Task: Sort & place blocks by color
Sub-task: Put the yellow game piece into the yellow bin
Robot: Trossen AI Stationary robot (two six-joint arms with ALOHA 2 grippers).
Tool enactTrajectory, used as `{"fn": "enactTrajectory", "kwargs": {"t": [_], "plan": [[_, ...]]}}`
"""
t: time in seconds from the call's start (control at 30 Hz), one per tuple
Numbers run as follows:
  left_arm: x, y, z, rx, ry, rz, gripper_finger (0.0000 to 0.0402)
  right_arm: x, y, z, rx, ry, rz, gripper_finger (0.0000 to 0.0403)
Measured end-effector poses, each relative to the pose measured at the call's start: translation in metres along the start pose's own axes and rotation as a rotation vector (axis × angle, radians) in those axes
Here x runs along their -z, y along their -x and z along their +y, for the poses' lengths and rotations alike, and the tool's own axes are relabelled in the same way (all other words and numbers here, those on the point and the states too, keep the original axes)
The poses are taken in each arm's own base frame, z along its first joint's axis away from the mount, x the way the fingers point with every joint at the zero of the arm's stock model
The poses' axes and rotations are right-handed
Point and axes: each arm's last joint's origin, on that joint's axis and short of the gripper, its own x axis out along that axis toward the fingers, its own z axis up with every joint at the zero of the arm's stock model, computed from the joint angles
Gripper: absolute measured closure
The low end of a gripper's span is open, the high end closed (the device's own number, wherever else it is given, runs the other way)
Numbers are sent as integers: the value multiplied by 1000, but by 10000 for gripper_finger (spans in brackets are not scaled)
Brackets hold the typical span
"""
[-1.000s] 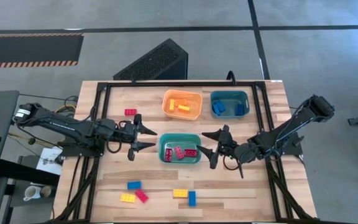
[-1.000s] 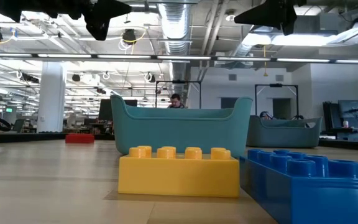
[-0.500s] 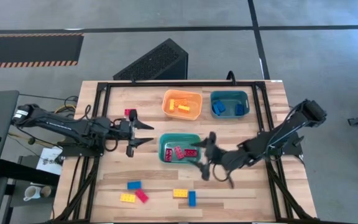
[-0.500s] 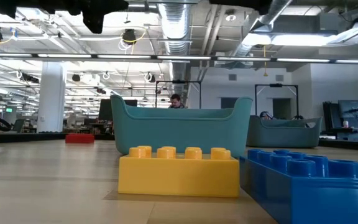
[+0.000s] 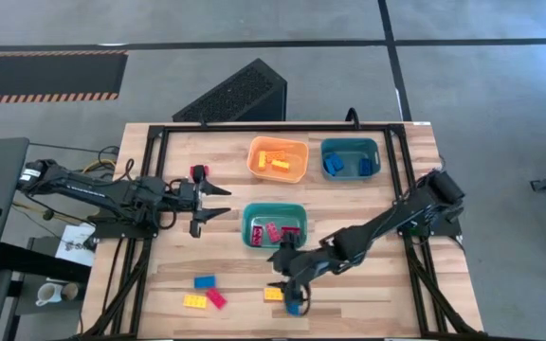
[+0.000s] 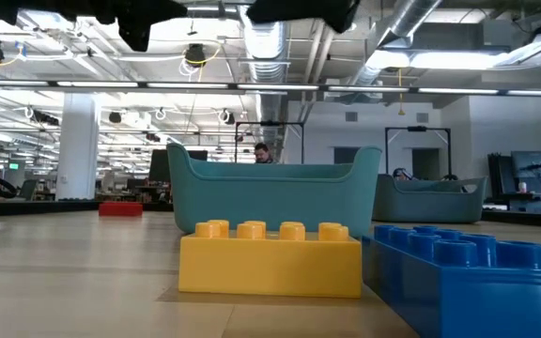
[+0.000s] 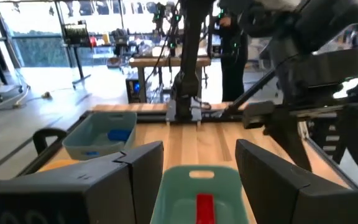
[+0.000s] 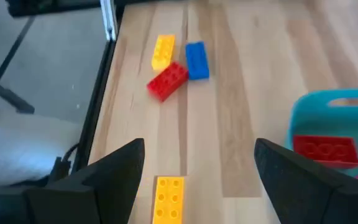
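Observation:
My right gripper (image 5: 286,280) is open and empty, above the near middle of the table. A yellow brick (image 8: 168,198) lies flat on the table below and between its fingers, beside a blue brick (image 5: 293,303). Both bricks show large in the low view, the yellow one (image 6: 270,258) and the blue one (image 6: 468,272). A blue (image 5: 204,281), a yellow (image 5: 195,300) and a red brick (image 5: 216,298) lie together at the near left. One red brick (image 5: 198,170) lies at the far left. My left gripper (image 5: 218,201) is open and empty, left of the teal bin with red bricks (image 5: 275,225).
An orange bin (image 5: 278,158) with yellow bricks and a teal bin (image 5: 351,157) with blue bricks stand at the far middle. A black frame (image 5: 159,133) runs round the table's edges. Bare wood lies at the near right.
My right gripper has swung from the right of the red-brick bin toward the table's near edge and left, and now hangs over the yellow and blue bricks. My left gripper has drawn back a little toward the left and far edge. No brick has moved.

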Motion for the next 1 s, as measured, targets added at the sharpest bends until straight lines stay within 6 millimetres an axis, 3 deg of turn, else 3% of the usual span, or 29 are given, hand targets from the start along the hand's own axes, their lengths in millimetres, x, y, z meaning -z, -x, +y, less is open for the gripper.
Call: {"fn": "enactTrajectory", "kwargs": {"t": [0.27, 0.63, 0.8, 1.0], "plan": [[1, -1, -1, 7, 24, 8, 214, 15, -55, -3, -21, -76, 244, 78], [0, -1, -2, 39, 71, 4, 214, 40, -104, 17, -30, -68, 406, 87], [-2, 0, -4, 116, 108, -19, 214, 59, -122, 19, -16, -82, 485, 94], [-3, 0, -4, 134, 151, -21, 214, 62, -124, 18, -7, -85, 517, 109]]}}
